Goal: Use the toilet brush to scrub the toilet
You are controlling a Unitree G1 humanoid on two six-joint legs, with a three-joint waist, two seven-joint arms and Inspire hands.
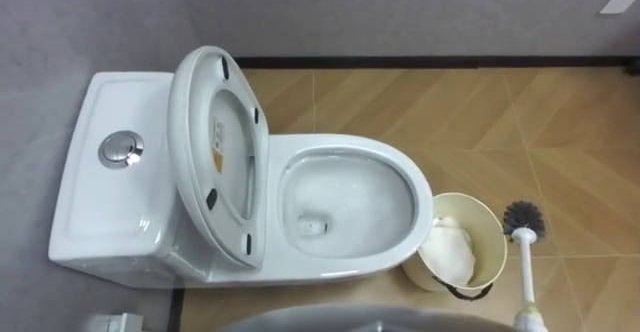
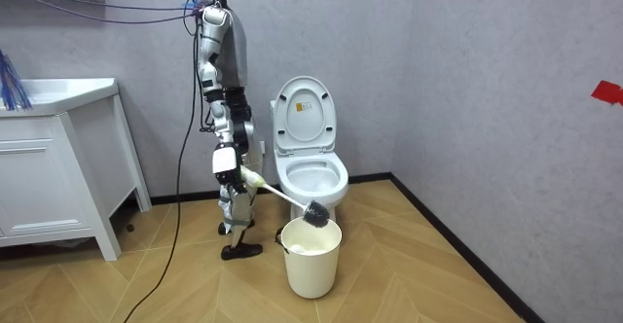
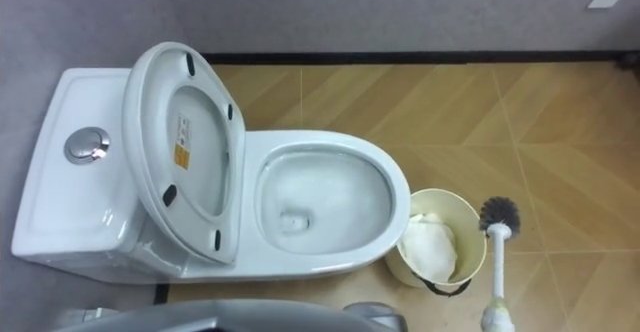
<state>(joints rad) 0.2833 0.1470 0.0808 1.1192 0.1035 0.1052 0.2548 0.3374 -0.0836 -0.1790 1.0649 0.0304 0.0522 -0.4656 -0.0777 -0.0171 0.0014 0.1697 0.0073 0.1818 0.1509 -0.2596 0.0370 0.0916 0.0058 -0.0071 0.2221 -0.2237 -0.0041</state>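
The white toilet (image 1: pixel 350 197) stands open, with its seat and lid (image 1: pixel 215 152) raised against the tank (image 1: pixel 110 192). A toilet brush with a dark bristle head (image 1: pixel 524 217) and white handle (image 1: pixel 526 272) comes in from the lower right. Its head hangs just right of the bin and apart from the bowl. In the room view my right hand (image 2: pixel 226 162) is curled round the brush handle at hip height. From there the brush slants down to its head (image 2: pixel 314 211) over the bin's rim. I stand upright at the toilet's side.
A cream waste bin (image 1: pixel 495 222) with white paper inside stands on the wood floor against the front of the bowl. A grey wall runs behind the toilet. A white vanity cabinet (image 2: pixel 58 158) stands at the room view's left.
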